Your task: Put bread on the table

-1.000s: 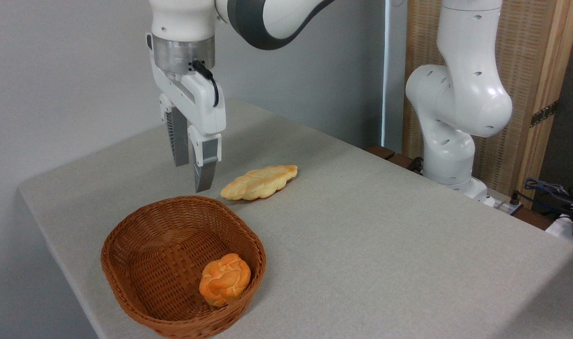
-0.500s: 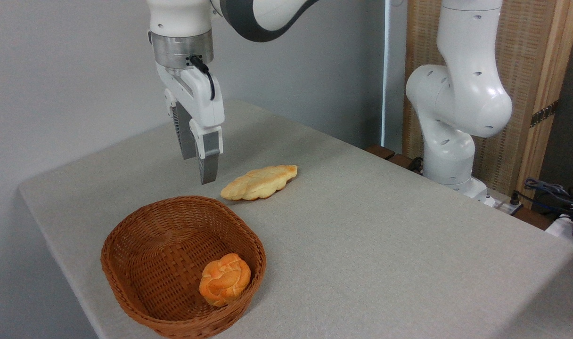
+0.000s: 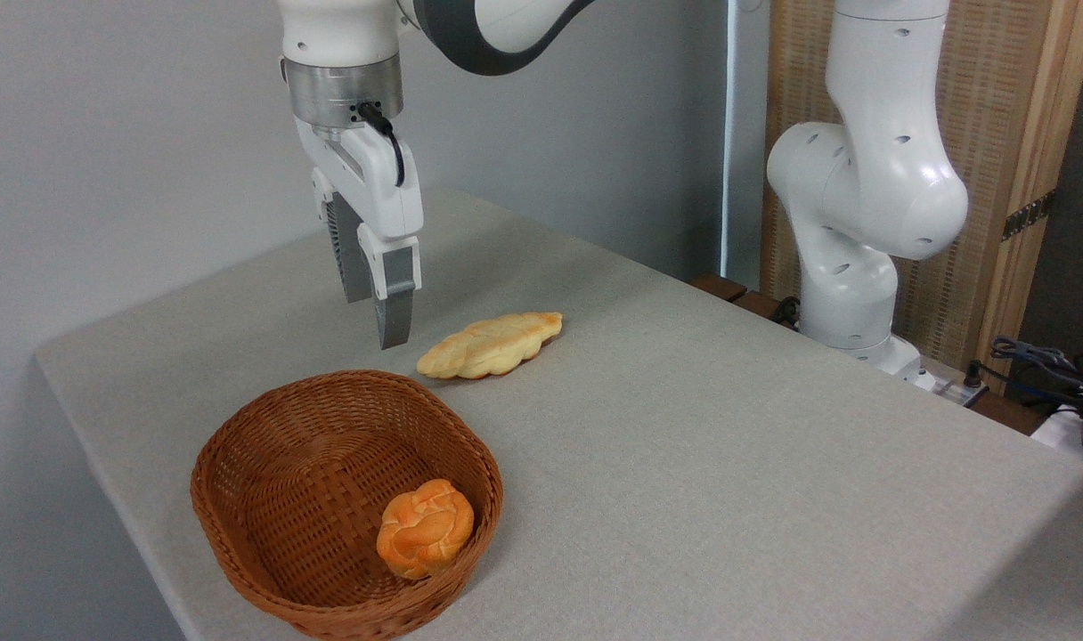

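The bread point(image 3: 424, 527), a small round orange-golden knotted bun, lies inside the brown wicker basket point(image 3: 230, 441) against its right front wall. The basket stands near the front left corner of the grey-beige table point(image 3: 702, 427). My gripper point(image 3: 375, 320) hangs above the table just behind the basket's far rim, well above and behind the bread. It points down and is open, with nothing between its fingers.
A longer pale yellow braided loaf point(image 3: 490, 344) lies on the table just right of the gripper, behind the basket. The arm's white base point(image 3: 853, 240) stands at the table's far right edge. Cables point(image 3: 1054, 365) lie off the table at the right.
The gripper has shifted only slightly since a second ago. Over the last half second it has hardly moved. Bread, loaf and basket are unmoved.
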Robot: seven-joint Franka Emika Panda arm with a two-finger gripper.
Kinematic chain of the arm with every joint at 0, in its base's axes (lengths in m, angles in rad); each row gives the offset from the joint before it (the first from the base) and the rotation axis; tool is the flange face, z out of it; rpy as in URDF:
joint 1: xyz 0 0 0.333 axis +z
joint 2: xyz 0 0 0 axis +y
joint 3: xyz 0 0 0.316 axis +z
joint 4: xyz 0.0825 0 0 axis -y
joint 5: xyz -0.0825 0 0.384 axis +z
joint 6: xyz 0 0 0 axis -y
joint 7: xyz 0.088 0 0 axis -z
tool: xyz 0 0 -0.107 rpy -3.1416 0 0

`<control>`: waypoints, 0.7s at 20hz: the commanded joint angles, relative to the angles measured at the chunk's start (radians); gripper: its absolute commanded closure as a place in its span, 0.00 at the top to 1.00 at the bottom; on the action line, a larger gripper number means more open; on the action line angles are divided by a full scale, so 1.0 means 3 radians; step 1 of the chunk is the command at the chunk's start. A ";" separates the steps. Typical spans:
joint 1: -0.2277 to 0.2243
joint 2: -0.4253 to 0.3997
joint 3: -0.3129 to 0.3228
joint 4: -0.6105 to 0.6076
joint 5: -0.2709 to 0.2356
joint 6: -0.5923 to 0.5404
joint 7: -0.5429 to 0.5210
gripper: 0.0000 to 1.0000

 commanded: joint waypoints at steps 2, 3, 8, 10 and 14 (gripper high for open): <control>-0.0007 -0.0015 0.0018 0.0055 0.0045 -0.0067 0.0006 1.00; -0.0007 -0.0015 0.0028 0.0055 0.0050 -0.0067 0.0006 1.00; -0.0012 0.0006 -0.0053 0.0049 0.0401 -0.0072 -0.0071 1.00; -0.0007 0.0011 -0.0079 0.0049 0.0434 -0.0072 -0.0076 1.00; 0.0013 0.0016 -0.0069 0.0049 0.0423 -0.0072 -0.0055 1.00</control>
